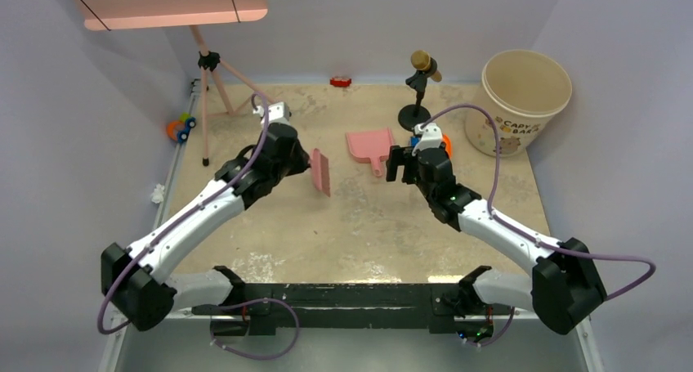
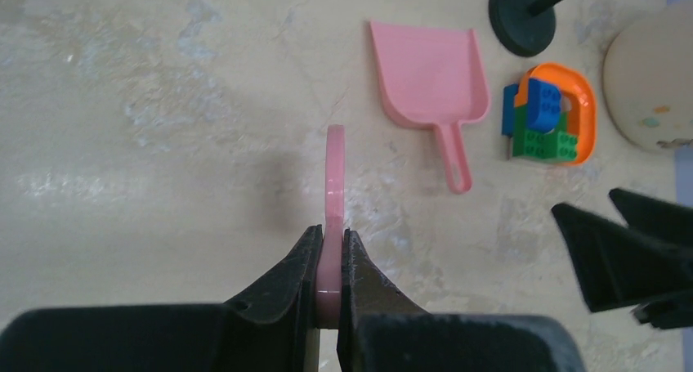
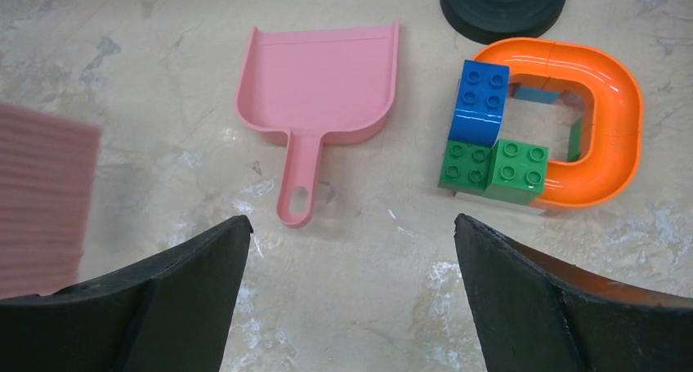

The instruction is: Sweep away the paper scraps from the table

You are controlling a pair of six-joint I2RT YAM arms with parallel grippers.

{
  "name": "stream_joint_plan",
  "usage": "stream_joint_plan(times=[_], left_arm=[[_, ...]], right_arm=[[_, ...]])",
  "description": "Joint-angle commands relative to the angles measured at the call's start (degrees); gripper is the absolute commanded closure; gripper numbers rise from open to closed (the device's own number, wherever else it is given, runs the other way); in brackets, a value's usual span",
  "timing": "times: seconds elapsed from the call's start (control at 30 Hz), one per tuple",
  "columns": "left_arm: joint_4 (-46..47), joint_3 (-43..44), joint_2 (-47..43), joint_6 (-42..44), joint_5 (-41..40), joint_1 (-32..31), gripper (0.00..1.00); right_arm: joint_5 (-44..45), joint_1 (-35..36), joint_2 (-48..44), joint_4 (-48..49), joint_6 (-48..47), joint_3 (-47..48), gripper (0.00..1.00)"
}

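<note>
No paper scraps show on the table (image 1: pixel 368 225); one white wad (image 1: pixel 157 194) lies beyond its left rail. My left gripper (image 1: pixel 299 164) is shut on the handle (image 2: pixel 335 176) of a pink brush (image 1: pixel 320 172), held on edge above the table's middle; in the left wrist view the gripper (image 2: pixel 330 235) has both jaws pressed on the handle. A pink dustpan (image 1: pixel 365 147) lies empty just right of the brush, and shows in the left wrist view (image 2: pixel 429 73) and the right wrist view (image 3: pixel 323 78). My right gripper (image 1: pixel 400 166) is open and empty just right of the dustpan handle (image 3: pixel 296 184); the right wrist view (image 3: pixel 351 233) shows its jaws wide apart over bare table.
A blue-green block stack (image 3: pixel 490 143) with an orange track (image 3: pixel 605 118) sits right of the dustpan. A microphone stand (image 1: pixel 418 86) and a beige bucket (image 1: pixel 523 102) stand at the back right. A pink tripod (image 1: pixel 212 86), a small toy (image 1: pixel 181 128) and a red car (image 1: pixel 341 82) are at the back.
</note>
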Motion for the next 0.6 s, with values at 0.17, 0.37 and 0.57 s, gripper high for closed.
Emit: stream_joint_plan(times=[0.17,0.37,0.57], left_arm=[[14.55,22.3,18.46,-3.47,-0.59,1.64,1.0],[21.84,25.32,27.77,-11.12,7.1,5.25,1.0],[34.82,25.34,36.75,-19.12,16.01,7.75,1.0]], right_arm=[[6.05,0.06,-3.74,8.0,0.94,-2.54,0.01],[6.5,0.07,-4.13,8.35,0.74,-2.81,0.01],[6.61,0.05,-5.15,9.27,0.47,-3.62,0.01]])
